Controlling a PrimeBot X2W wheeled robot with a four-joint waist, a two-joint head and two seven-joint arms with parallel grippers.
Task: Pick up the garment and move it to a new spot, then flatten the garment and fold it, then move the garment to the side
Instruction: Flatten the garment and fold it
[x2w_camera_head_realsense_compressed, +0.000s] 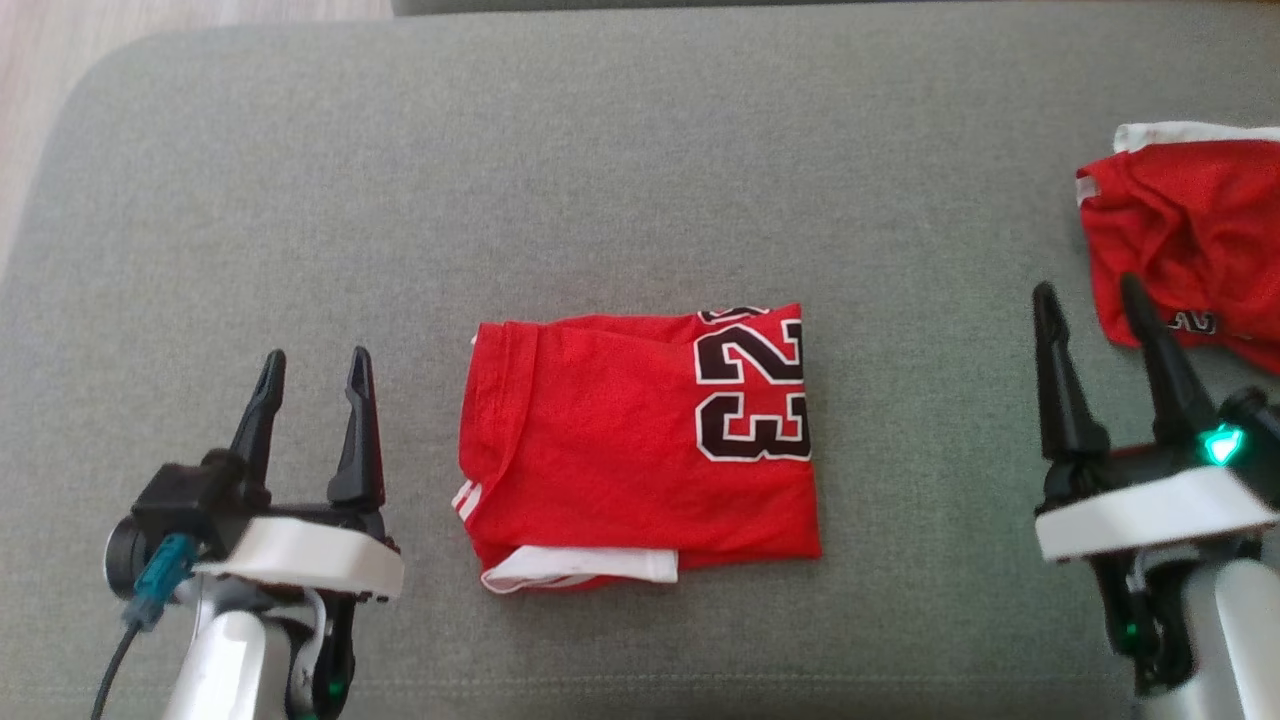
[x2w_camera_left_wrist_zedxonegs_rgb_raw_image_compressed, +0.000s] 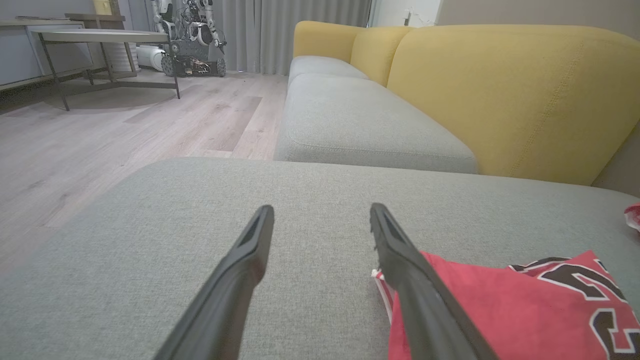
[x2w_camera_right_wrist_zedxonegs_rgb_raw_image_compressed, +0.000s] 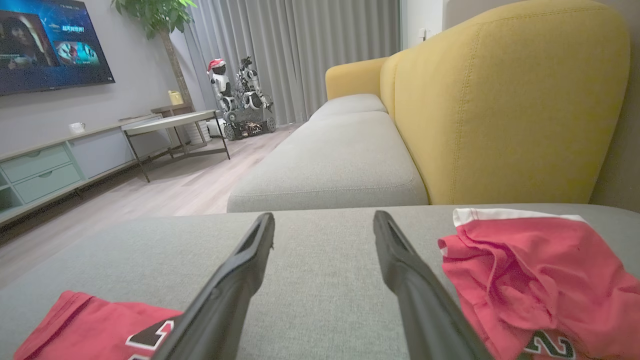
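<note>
A red garment (x2w_camera_head_realsense_compressed: 640, 450) with a black "23" lies folded into a neat rectangle in the middle of the grey cushion (x2w_camera_head_realsense_compressed: 640, 150). White trim shows at its near edge. My left gripper (x2w_camera_head_realsense_compressed: 316, 356) stands open to its left, a short gap away, with nothing between its fingers. In the left wrist view the open left gripper (x2w_camera_left_wrist_zedxonegs_rgb_raw_image_compressed: 321, 207) has the folded garment (x2w_camera_left_wrist_zedxonegs_rgb_raw_image_compressed: 500, 300) beside its right finger. My right gripper (x2w_camera_head_realsense_compressed: 1087, 286) is open and empty, well to the right of the folded garment. The right wrist view shows that gripper (x2w_camera_right_wrist_zedxonegs_rgb_raw_image_compressed: 324, 215) above the bare cushion.
A second red garment (x2w_camera_head_realsense_compressed: 1190, 250) lies crumpled at the cushion's right edge, just beyond my right fingertips, also visible as the crumpled garment (x2w_camera_right_wrist_zedxonegs_rgb_raw_image_compressed: 530, 270). A yellow sofa back (x2w_camera_right_wrist_zedxonegs_rgb_raw_image_compressed: 500, 100) rises behind. Wooden floor (x2w_camera_left_wrist_zedxonegs_rgb_raw_image_compressed: 100, 140), a low table (x2w_camera_left_wrist_zedxonegs_rgb_raw_image_compressed: 100, 37) and another robot (x2w_camera_left_wrist_zedxonegs_rgb_raw_image_compressed: 192, 35) lie to the left.
</note>
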